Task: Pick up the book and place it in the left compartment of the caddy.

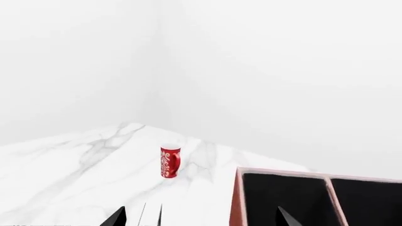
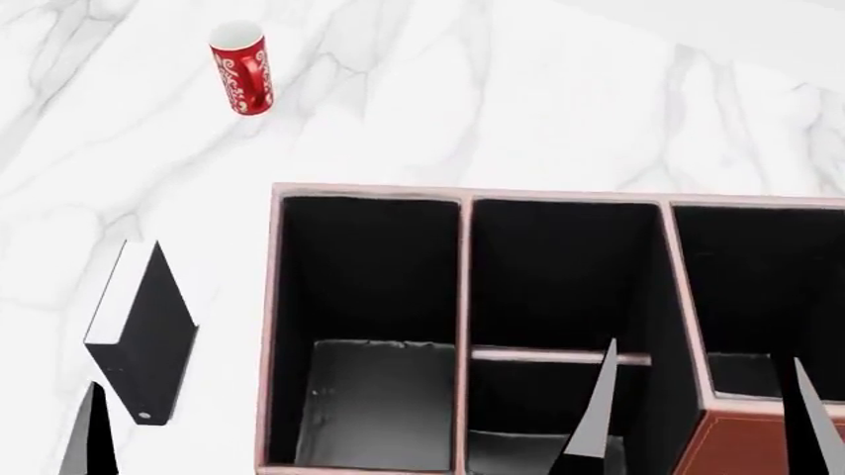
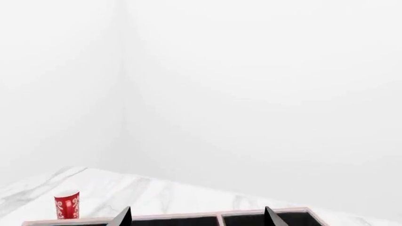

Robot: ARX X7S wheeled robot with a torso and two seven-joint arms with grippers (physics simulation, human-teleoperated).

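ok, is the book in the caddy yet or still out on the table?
Out. In the head view the book stands on the marble table, apart from the caddy; the left compartment holds nothing.

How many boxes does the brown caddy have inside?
3. The left bay sits nearest the book, the middle bay has a thin crossbar, and the right bay runs off the picture's edge, so more could be hidden.
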